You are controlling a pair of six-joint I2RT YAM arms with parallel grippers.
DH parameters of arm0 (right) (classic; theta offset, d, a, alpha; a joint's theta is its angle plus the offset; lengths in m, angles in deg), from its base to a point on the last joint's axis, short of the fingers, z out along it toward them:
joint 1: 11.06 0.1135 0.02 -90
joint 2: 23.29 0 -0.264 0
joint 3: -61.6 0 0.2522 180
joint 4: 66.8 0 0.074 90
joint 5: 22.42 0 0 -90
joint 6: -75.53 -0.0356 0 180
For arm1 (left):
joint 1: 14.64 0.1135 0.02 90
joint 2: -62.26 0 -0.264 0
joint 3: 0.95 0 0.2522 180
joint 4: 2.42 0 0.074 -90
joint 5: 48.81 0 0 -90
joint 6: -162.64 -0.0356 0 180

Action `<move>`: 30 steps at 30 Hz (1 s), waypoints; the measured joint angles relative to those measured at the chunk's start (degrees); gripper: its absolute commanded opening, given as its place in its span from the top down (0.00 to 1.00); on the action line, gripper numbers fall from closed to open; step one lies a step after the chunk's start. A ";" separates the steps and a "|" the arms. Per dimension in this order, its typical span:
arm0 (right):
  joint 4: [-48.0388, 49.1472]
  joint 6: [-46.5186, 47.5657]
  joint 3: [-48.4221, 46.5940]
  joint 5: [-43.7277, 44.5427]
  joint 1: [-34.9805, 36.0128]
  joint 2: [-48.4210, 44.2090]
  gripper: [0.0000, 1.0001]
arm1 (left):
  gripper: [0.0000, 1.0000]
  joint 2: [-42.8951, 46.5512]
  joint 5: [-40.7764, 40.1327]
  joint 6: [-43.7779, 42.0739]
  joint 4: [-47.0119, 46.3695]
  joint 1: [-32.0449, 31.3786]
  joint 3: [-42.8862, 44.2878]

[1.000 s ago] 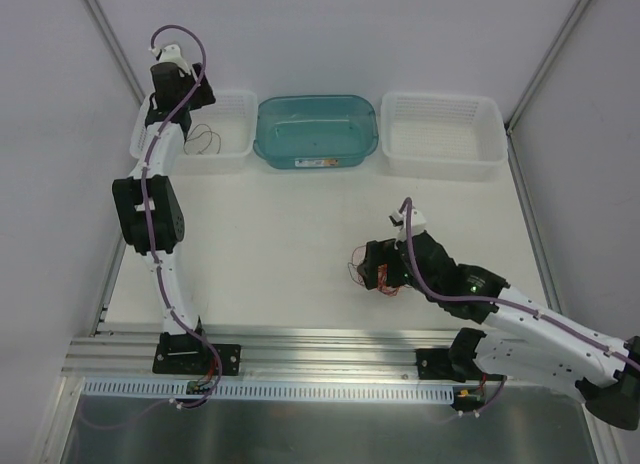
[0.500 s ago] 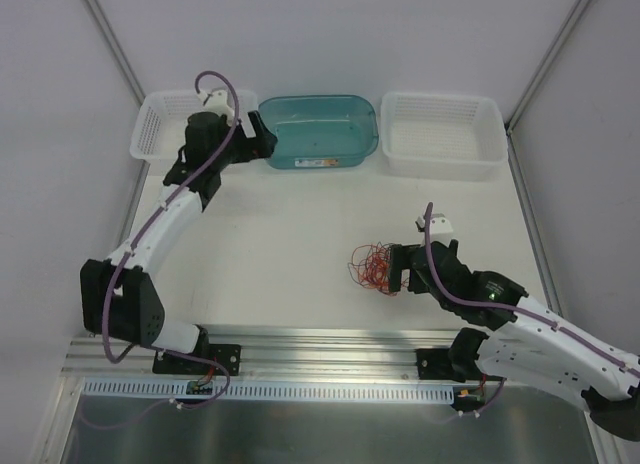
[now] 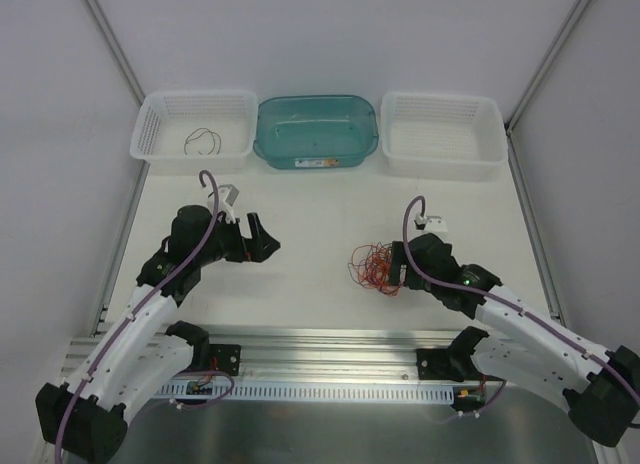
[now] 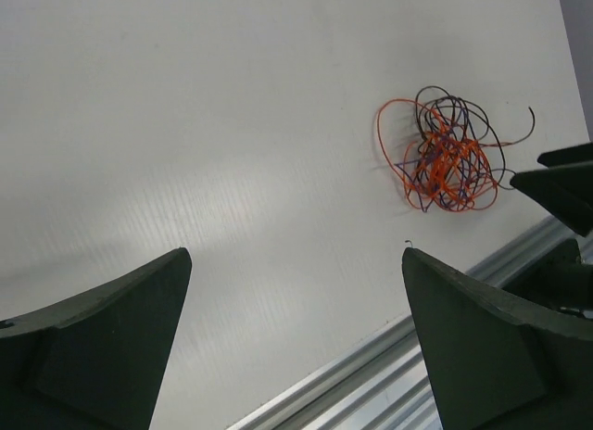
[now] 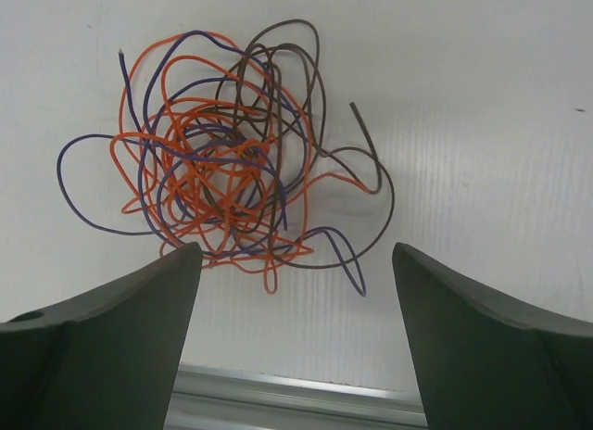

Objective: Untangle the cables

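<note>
The cables lie as one small tangle [image 3: 375, 267] of orange, purple and dark brown wires on the white table, right of centre. In the right wrist view the tangle [image 5: 222, 161] sits just ahead of my right gripper [image 5: 296, 249], which is open and empty, with loose wire ends reaching between its fingertips. From above, the right gripper [image 3: 398, 269] is at the tangle's right edge. My left gripper [image 3: 262, 246] hovers open and empty well to the left, facing the tangle [image 4: 445, 161]; nothing is between its fingers [image 4: 295, 254]. One dark wire [image 3: 203, 140] lies alone in the left basket.
Three containers line the far edge: a white basket [image 3: 150, 114] on the left, a teal bin [image 3: 316, 100] in the middle, a white basket [image 3: 440, 96] on the right. An aluminium rail [image 3: 330, 344] runs along the near table edge.
My left arm swung from over the left basket down to the table's left-centre, its gripper opening wide. The right gripper shifted a little right and came down at the tangle's edge, and its jaws narrowed slightly.
</note>
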 measured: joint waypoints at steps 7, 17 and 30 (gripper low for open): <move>11.15 -0.28 0.70 -3.48 -0.28 12.74 0.36 | 0.01 13.84 1.31 2.08 3.80 0.00 -7.54; 16.83 -2.36 -4.26 -4.37 10.84 25.38 0.99 | 0.01 13.94 3.80 10.47 3.19 -0.96 -14.58; 19.45 -3.91 -15.37 -4.94 18.69 34.29 0.99 | 0.01 4.20 -2.97 18.27 -5.86 -18.21 -16.28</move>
